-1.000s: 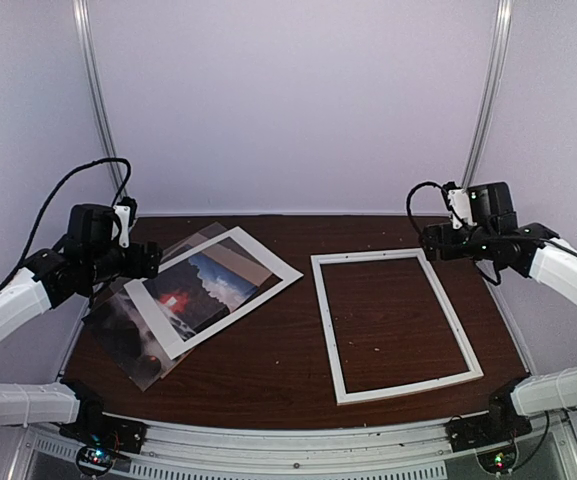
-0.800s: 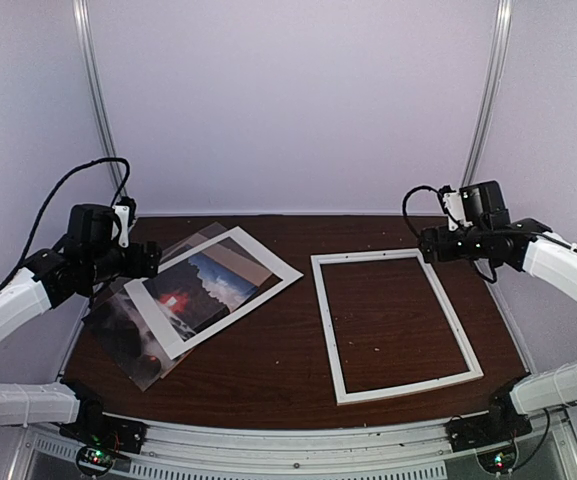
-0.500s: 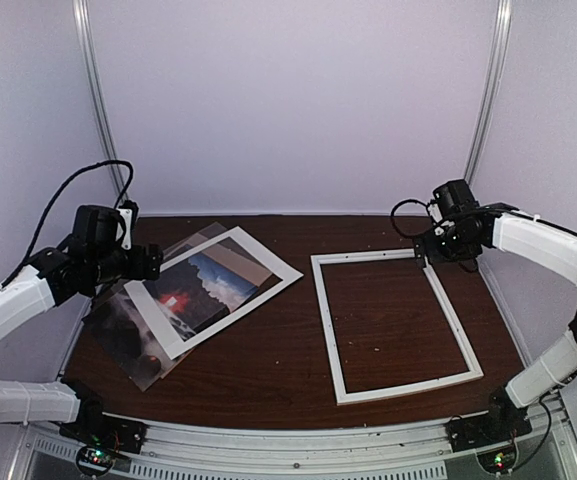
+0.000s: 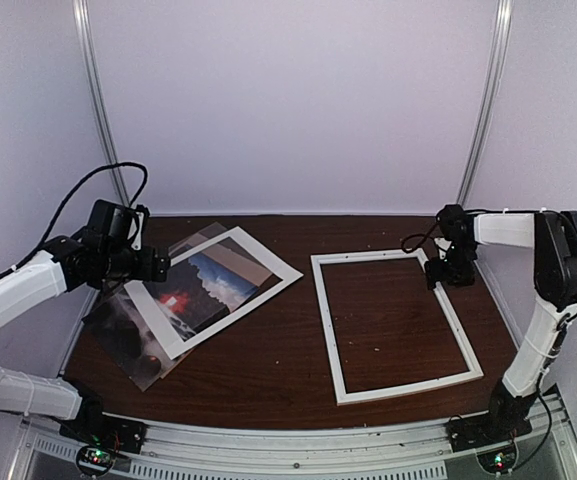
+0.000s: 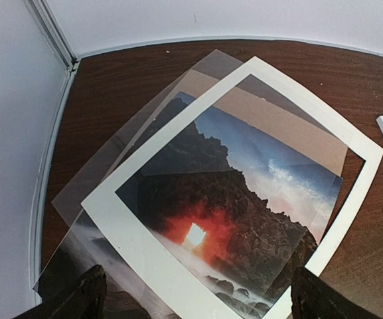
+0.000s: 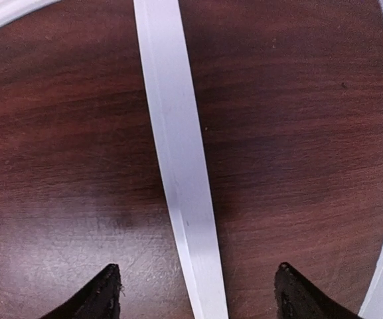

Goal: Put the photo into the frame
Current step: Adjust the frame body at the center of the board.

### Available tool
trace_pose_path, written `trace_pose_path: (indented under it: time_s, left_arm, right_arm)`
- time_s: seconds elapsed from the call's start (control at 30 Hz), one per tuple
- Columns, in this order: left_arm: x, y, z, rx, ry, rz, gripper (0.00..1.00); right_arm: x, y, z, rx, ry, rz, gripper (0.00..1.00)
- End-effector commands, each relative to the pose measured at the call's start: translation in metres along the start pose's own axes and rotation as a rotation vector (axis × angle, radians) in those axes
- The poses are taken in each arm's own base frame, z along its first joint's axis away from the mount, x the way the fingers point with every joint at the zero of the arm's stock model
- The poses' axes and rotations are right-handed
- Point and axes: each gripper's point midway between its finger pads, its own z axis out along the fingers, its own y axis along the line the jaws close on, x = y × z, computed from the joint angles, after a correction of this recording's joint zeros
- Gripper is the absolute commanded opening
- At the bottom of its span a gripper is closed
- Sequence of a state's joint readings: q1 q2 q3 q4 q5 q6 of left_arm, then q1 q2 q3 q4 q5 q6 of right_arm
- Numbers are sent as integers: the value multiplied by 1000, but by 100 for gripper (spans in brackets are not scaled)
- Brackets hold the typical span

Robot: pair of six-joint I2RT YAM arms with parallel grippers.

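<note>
The photo [image 4: 203, 290] lies at the table's left, its sunset scene showing through the window of a white card mat. My left gripper [image 4: 158, 265] hovers at the stack's left edge; in the left wrist view it [image 5: 201, 300] is open, its dark fingertips apart above the photo [image 5: 244, 199]. The white frame [image 4: 326, 320] lies flat right of centre. My right gripper [image 4: 438, 275] is low at the frame's far right corner. In the right wrist view it [image 6: 194, 292] is open, one fingertip on each side of a frame rail [image 6: 181, 173], neither touching it.
The white card mat [image 4: 163, 325] lies tilted over the photo. A brown backing board [image 4: 243, 252] and a clear sheet [image 4: 128, 340] stick out from under them. The back wall and a metal corner post [image 5: 52, 30] stand close behind the stack.
My right arm swung inward and down from above the right edge onto the frame's far right corner, and its jaws narrowed a little. My left gripper edged right toward the stack.
</note>
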State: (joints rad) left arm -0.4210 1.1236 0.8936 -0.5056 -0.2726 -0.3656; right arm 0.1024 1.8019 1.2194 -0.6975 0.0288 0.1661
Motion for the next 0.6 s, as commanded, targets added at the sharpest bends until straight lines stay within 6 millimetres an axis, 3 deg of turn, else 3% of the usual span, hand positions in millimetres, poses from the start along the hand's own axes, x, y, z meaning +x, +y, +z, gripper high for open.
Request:
trace_pose_path:
  time_s: [0.0, 0.33, 0.57]
  left_arm:
    - [-14, -11, -4, 42, -12, -16, 97]
    - [-25, -14, 9, 57, 30, -25, 98]
    - [-38, 14, 47, 67, 163, -123, 97]
  right_arm:
    - [7, 5, 17, -69, 56, 19, 68]
    - [26, -1, 33, -101, 91, 71, 43]
    - [35, -4, 40, -123, 85, 138, 31]
